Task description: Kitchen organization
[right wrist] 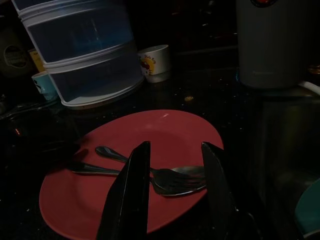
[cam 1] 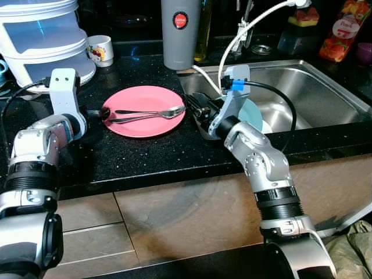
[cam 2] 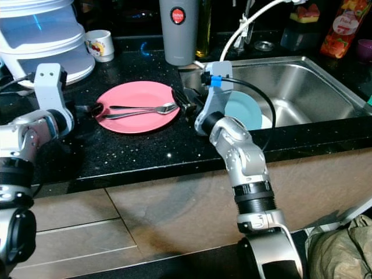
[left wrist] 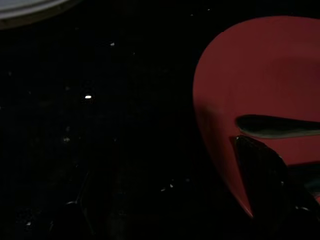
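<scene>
- the pink plate (cam 1: 143, 110) sits on the black countertop (cam 1: 151, 154) between the two arms, just left of the steel sink (cam 1: 314, 96), with a fork (cam 1: 165, 113) and a spoon (cam 1: 125, 111) lying across it.
- the right gripper (right wrist: 172, 192) sits at the plate's sink-side rim, fingers apart and holding nothing, pointed at the fork's head.
- the left gripper (cam 1: 100, 114) rests at the opposite rim; i cannot tell how its fingers stand.
- a teal plate (cam 1: 251, 113) already lies in the sink, behind the right wrist.
- judging by this, the step in hand is reaching for the cutlery or plate to clear it toward the sink.
- the next move likely calls for bringing the left fingers astride the cutlery handles and closing; the flat, thin metal could slip.
</scene>
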Robot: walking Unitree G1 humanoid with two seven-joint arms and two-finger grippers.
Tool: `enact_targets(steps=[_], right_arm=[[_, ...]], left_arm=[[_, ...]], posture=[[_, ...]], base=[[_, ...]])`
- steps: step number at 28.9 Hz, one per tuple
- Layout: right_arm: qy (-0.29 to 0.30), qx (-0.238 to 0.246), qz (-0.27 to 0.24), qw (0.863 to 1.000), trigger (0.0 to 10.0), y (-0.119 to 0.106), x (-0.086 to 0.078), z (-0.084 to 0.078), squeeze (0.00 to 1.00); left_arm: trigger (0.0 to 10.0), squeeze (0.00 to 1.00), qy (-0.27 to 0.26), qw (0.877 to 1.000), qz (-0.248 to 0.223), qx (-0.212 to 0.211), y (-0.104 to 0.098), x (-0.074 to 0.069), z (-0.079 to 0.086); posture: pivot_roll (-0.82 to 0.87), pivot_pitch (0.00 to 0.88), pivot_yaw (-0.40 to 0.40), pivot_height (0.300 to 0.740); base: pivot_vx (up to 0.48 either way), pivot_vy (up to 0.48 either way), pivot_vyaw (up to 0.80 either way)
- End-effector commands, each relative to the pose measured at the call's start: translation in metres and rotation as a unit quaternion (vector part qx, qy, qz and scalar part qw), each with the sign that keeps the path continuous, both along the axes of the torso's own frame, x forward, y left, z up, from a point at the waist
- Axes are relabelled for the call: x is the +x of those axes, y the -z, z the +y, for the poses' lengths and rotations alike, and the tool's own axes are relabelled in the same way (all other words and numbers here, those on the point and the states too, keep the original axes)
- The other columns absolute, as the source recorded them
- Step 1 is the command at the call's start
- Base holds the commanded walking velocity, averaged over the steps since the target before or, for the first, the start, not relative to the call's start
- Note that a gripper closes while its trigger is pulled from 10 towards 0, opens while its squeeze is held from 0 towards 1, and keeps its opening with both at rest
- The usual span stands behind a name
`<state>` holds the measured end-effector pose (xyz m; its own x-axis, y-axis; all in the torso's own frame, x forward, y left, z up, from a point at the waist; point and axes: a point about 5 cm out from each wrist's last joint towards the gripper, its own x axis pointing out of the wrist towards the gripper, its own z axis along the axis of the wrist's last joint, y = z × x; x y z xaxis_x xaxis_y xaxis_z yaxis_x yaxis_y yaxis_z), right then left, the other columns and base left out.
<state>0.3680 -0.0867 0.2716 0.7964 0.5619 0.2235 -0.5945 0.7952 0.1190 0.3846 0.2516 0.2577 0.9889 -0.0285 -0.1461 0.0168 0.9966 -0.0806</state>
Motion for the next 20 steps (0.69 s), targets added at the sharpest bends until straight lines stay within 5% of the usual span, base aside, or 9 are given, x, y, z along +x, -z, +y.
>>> enact_targets(steps=[1, 2, 3, 4, 5, 17, 18, 19, 20], right_arm=[[0.001, -0.003, -0.001, 1.0, 10.0, 0.0, 0.0, -0.001, 0.0], [0.001, -0.003, -0.001, 1.0, 10.0, 0.0, 0.0, -0.001, 0.0], [0.001, -0.003, -0.001, 1.0, 10.0, 0.0, 0.0, -0.001, 0.0], [0.001, -0.003, -0.001, 1.0, 10.0, 0.0, 0.0, -0.001, 0.0], [0.001, -0.004, -0.001, 1.0, 10.0, 0.0, 0.0, -0.001, 0.0], [0.0, -0.004, -0.003, 1.0, 10.0, 0.0, -0.001, 0.0, 0.0], [0.001, -0.004, -0.003, 1.0, 10.0, 0.0, -0.001, 0.0, 0.0], [0.001, -0.004, -0.003, 1.0, 10.0, 0.0, -0.001, 0.0, 0.0], [0.001, -0.004, -0.003, 1.0, 10.0, 0.0, -0.001, 0.0, 0.0]], left_arm=[[10.0, 0.97, -0.001, 0.999, 0.013, -0.032, 0.009, -0.001, -0.001], [10.0, 0.97, -0.001, 0.999, 0.013, -0.032, 0.009, -0.001, -0.001], [10.0, 0.33, 0.007, 0.999, 0.015, -0.048, 0.01, -0.001, -0.003], [10.0, 0.33, 0.007, 0.999, 0.015, -0.048, 0.01, -0.001, -0.003], [10.0, 0.0, 0.021, 0.997, 0.025, -0.063, 0.012, 0.0, -0.008], [10.0, 0.0, 0.054, 0.988, 0.042, -0.139, 0.008, 0.005, -0.028], [8.9, 0.0, 0.052, 0.988, 0.038, -0.14, 0.007, 0.006, -0.028], [8.9, 0.0, 0.052, 0.988, 0.038, -0.14, 0.007, 0.006, -0.028], [4.5, 0.0, 0.049, 0.988, 0.034, -0.14, 0.006, 0.006, -0.028]], posture=[[0.09, 0.124, -0.006, 0.74], [0.09, 0.124, -0.006, 0.74], [0.09, 0.124, -0.006, 0.74], [0.09, 0.124, -0.006, 0.74], [0.08, 0.123, -0.006, 0.74], [0.08, 0.107, -0.002, 0.74], [0.08, 0.108, -0.002, 0.74], [0.08, 0.108, -0.002, 0.74], [0.08, 0.108, -0.001, 0.74]], base=[[0.0, 0.0, 0.0], [0.0, 0.0, 0.0], [0.0, 0.0, 0.0], [0.0, 0.0, 0.0], [0.0, 0.0, 0.0], [0.0, 0.0, 0.0], [0.0, 0.0, 0.0], [0.0, 0.0, 0.0], [0.0, 0.0, 0.0]])
